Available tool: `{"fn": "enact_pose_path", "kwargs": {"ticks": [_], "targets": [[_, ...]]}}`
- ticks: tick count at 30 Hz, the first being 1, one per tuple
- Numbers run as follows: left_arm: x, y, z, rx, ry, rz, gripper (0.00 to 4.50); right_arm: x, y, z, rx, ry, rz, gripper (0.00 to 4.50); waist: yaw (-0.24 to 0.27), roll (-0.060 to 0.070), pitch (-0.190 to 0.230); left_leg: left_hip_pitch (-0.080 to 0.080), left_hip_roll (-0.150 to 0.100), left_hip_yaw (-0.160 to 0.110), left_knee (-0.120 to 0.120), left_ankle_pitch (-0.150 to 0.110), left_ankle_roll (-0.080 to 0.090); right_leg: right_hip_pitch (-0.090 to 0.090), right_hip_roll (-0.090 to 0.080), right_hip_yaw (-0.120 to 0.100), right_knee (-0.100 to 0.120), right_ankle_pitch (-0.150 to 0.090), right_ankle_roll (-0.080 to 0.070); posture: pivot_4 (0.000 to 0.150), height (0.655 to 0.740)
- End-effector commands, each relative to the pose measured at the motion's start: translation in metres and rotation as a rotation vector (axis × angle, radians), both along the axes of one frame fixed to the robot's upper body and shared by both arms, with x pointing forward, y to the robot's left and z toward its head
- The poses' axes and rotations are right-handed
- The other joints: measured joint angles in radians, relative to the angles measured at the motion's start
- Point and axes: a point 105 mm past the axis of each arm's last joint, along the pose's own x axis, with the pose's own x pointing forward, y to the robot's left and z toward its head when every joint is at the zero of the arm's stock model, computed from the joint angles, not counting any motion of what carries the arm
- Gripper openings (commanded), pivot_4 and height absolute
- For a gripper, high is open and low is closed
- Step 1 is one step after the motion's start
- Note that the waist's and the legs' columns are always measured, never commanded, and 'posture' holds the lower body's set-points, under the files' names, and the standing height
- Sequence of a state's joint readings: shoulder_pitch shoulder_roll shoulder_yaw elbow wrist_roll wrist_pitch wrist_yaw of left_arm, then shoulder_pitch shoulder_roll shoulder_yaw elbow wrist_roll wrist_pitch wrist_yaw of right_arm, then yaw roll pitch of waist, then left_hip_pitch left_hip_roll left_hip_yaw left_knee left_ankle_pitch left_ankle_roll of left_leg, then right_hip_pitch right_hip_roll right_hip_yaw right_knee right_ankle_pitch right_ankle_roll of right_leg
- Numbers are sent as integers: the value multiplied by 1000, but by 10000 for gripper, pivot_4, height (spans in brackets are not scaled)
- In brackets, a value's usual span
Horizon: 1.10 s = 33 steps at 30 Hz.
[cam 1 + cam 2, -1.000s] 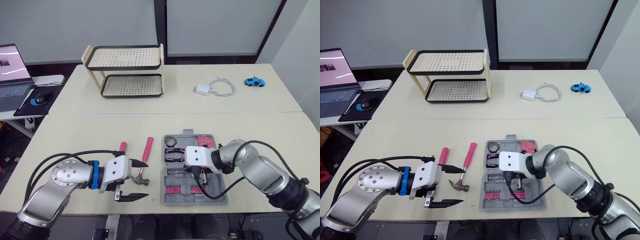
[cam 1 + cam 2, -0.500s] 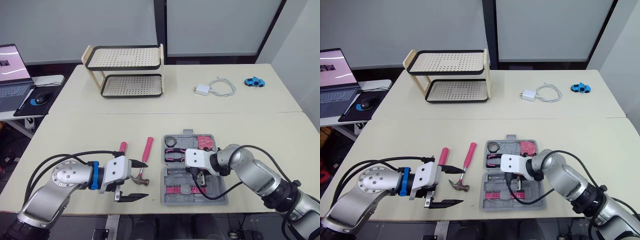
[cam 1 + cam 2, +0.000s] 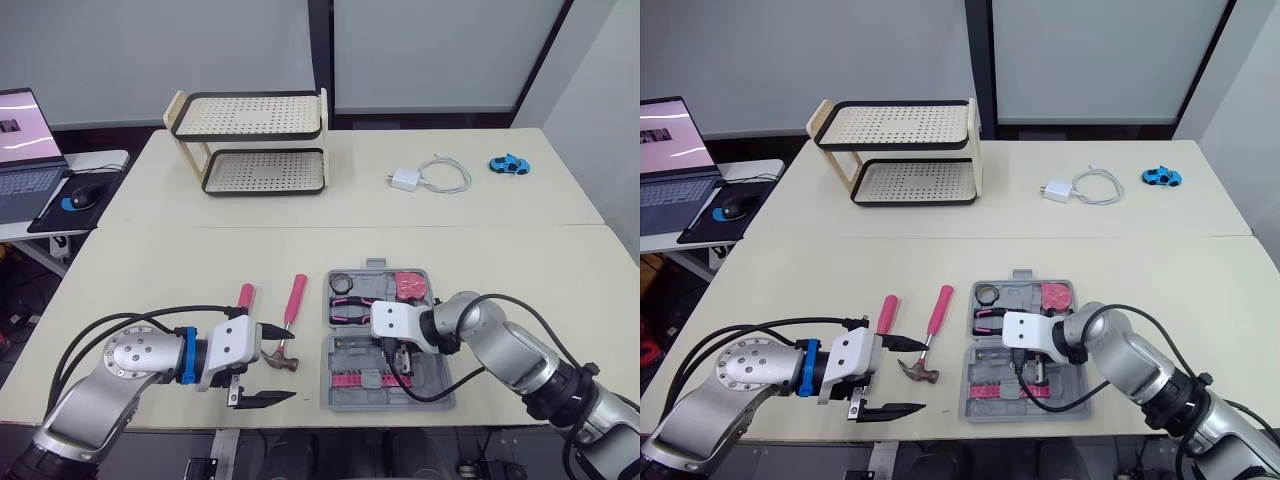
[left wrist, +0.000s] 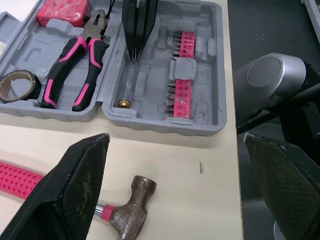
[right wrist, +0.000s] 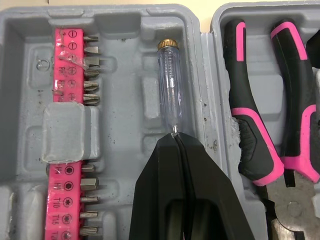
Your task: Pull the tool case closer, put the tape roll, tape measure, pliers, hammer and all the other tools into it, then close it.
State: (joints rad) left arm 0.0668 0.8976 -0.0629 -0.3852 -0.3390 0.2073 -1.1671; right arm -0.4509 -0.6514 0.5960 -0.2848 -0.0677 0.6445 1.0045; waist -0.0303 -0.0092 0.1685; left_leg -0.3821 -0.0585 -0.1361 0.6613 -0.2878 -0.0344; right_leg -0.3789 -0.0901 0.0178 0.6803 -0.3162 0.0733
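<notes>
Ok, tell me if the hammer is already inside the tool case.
No, the hammer lies on the table to the left of the open tool case, outside it.

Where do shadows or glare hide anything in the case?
Right wrist view: case evenly lit, no glare, markings on the bits show; the shut right tool covers the tip of the screwdriver. Left wrist view: only a soft shadow beside the hammer; the open left tool covers part of its handle.

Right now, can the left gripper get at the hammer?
Probably yes: the left gripper is open, the hammer head lies on bare table between its fingers, nothing in the way.
</notes>
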Motion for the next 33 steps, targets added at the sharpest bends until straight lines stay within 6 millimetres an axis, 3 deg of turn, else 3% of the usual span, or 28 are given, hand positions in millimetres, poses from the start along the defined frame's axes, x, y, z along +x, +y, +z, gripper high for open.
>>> {"fn": "enact_pose_path", "kwargs": {"ticks": [1,3,8,14,18,21,26,31,33], "targets": [[10,13,19,-61,-33,87,45000,-6,4,40,126,-48,27,320,1,0,0,0,0,0,0,0,0,0,0,0,0,0,0,1500,7400],[16,24,26,-78,-38,148,45000,-7,-1,59,173,-73,15,320,1,0,0,0,0,-1,0,0,0,0,0,0,0,0,0,1500,7400],[29,77,37,-78,-60,381,45000,-6,-52,100,241,-247,-125,320,3,0,0,0,0,0,0,0,0,0,0,-1,-1,0,0,1500,7400],[27,141,33,-37,-98,619,45000,-28,-134,113,159,-290,-303,320,7,0,0,0,0,0,-1,0,1,1,-1,-1,-2,0,0,1500,7400],[18,169,18,3,-59,715,45000,-46,-185,110,87,-261,-413,320,6,-1,0,3,0,0,-1,0,1,6,0,-1,-1,0,0,1500,7400],[7,167,6,-8,-2,724,45000,-60,-209,107,77,-237,-449,6079,3,-1,0,4,0,1,-1,0,1,6,0,0,-2,0,0,1500,7400],[-5,145,-4,-22,42,675,45000,-72,-243,100,39,-219,-475,23733,3,-1,0,4,0,2,-1,0,1,7,-1,0,-2,0,0,1500,7400],[-7,143,-7,-22,44,692,45000,-69,-258,102,18,-226,-480,42289,3,0,0,4,1,2,-1,0,1,7,-1,0,-2,0,0,1500,7400],[-7,147,-7,-15,46,717,45000,-71,-260,99,3,-217,-466,44562,3,-1,0,4,1,2,-1,0,1,7,-1,0,-2,0,0,1500,7400]]}}
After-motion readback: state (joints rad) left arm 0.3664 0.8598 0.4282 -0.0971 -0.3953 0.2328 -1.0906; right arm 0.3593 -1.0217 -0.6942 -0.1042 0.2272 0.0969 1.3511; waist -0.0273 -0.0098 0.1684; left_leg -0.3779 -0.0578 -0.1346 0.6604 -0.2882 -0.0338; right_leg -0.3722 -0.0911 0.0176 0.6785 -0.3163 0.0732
